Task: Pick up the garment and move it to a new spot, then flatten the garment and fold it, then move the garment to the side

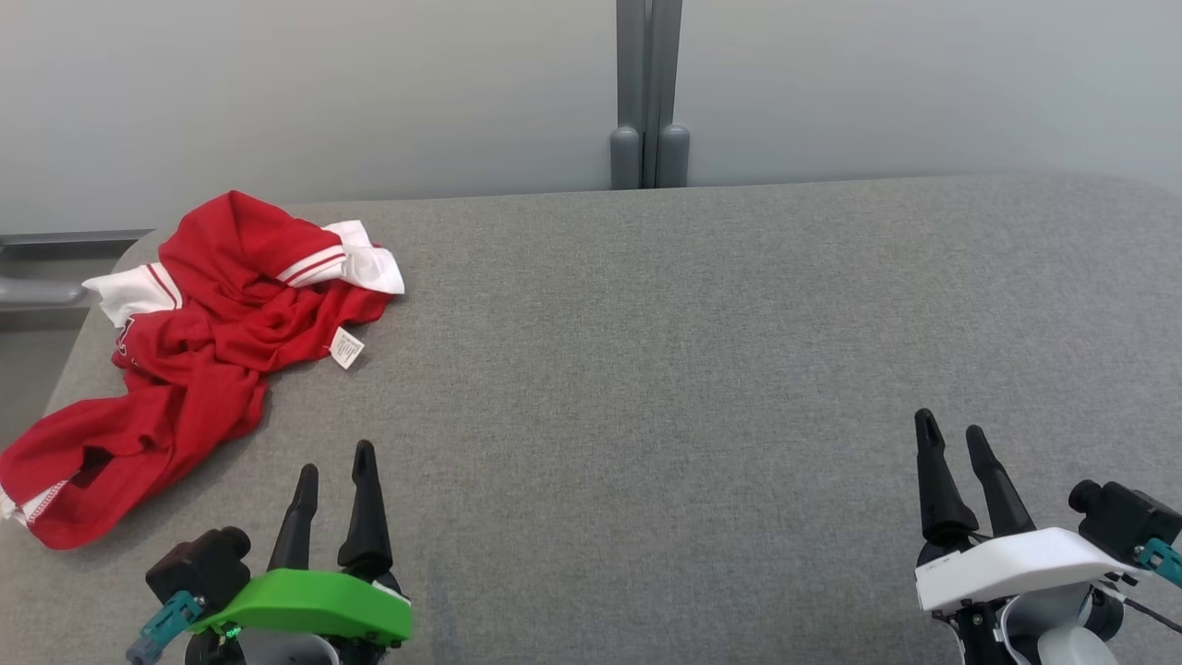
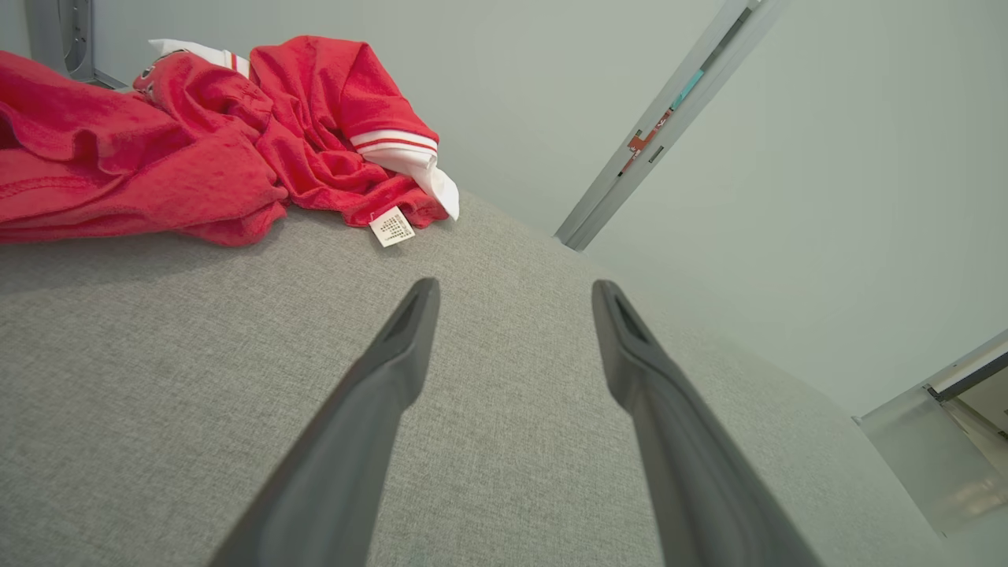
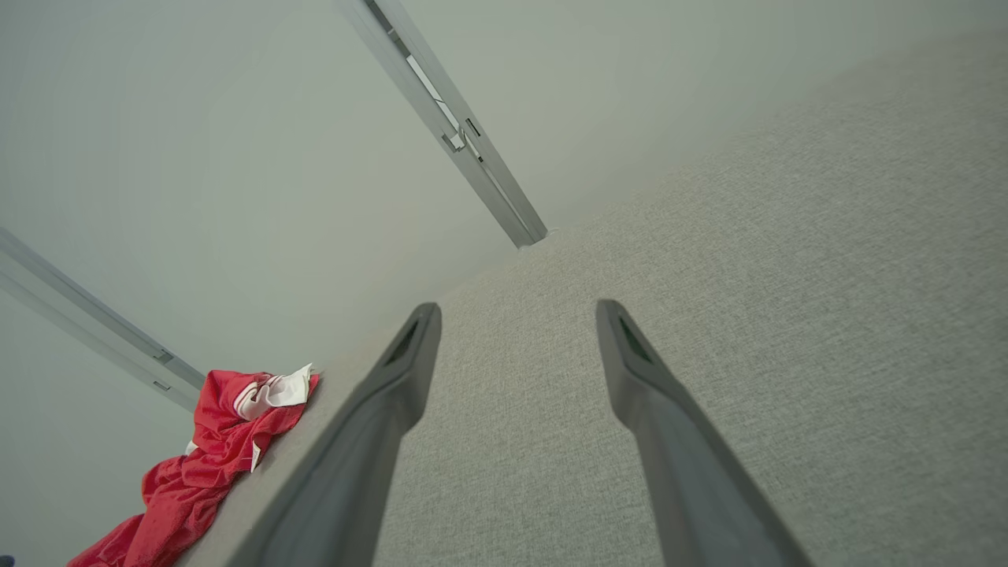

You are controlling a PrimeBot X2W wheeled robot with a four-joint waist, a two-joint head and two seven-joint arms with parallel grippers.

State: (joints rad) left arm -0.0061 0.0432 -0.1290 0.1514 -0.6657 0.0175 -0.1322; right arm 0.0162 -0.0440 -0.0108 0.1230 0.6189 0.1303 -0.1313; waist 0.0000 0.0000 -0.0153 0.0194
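A crumpled red garment with white striped sleeve cuffs and a small white label lies bunched at the far left of the grey table, one end hanging over the left edge. In the left wrist view the garment is ahead and to the left of the fingers. In the right wrist view the garment is small at the lower left. My left gripper hovers near the front edge, right of the garment, open and empty. Far to the right my right gripper is open too, holding nothing.
A pale wall with a grey vertical post stands behind the table. A grey rail runs beyond the table's left end. Bare grey fabric stretches between the two grippers and to the right.
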